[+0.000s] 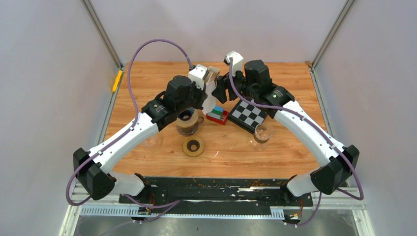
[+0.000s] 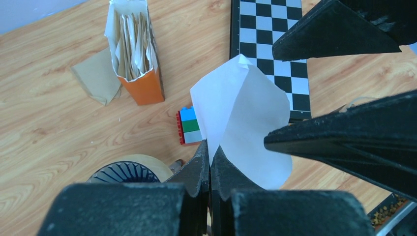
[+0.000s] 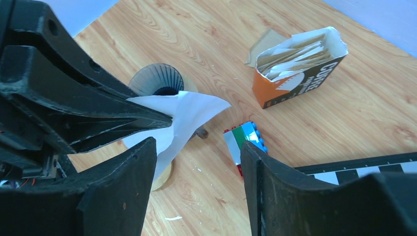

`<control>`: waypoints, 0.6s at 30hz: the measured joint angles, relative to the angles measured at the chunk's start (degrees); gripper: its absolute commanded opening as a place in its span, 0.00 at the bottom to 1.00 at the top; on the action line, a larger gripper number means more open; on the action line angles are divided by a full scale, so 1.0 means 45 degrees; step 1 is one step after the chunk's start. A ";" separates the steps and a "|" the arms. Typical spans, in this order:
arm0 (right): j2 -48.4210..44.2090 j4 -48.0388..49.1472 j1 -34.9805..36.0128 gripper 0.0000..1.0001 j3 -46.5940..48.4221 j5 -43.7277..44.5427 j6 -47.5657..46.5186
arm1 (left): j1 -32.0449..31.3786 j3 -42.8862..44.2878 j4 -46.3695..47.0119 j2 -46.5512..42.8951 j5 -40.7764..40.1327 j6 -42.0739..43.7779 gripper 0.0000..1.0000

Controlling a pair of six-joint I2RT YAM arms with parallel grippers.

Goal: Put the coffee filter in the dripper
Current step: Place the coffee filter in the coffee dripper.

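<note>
A white paper coffee filter [image 2: 246,118] hangs in the air, pinched at one edge by my left gripper [image 2: 210,147], which is shut on it. The filter [image 1: 210,96] is a little behind and to the right of the dripper [image 1: 188,120], a ribbed cone on a tan base that also shows in the left wrist view [image 2: 129,172]. My right gripper [image 3: 196,142] faces the left one, open. The filter [image 3: 189,115] lies just beside its left finger [image 3: 133,177], and nothing sits between the jaws. The dripper [image 3: 160,81] shows behind the filter there.
An orange box of filters [image 2: 135,54] stands behind, with a brown paper piece [image 2: 96,76] beside it. A coloured brick block [image 1: 217,114], a checkerboard [image 1: 248,115], a glass [image 1: 262,132] and a brown ring [image 1: 193,146] lie on the wooden table [image 1: 290,83].
</note>
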 measured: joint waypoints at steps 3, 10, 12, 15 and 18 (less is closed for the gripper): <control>0.0000 -0.0024 0.0000 0.54 0.0000 0.0505 -0.0199 | 0.0000 0.0000 0.0068 0.0000 -0.0107 0.0000 0.00; 0.0000 -0.0024 0.0019 0.42 0.0000 0.0933 -0.0539 | 0.0000 0.0000 0.0257 -0.0005 -0.0185 0.0000 0.00; 0.0000 -0.0024 0.0039 0.40 0.0000 0.0962 -0.0593 | 0.0000 0.0000 0.0282 0.0000 -0.0180 0.0000 0.00; 0.0000 -0.0024 0.0087 0.36 0.0000 0.1059 -0.0690 | 0.0000 0.0000 0.0321 -0.0005 -0.0165 0.0005 0.00; 0.0005 -0.0024 0.0117 0.34 0.0000 0.1292 -0.0928 | 0.0000 0.0000 0.0335 -0.0005 -0.0078 0.0019 0.00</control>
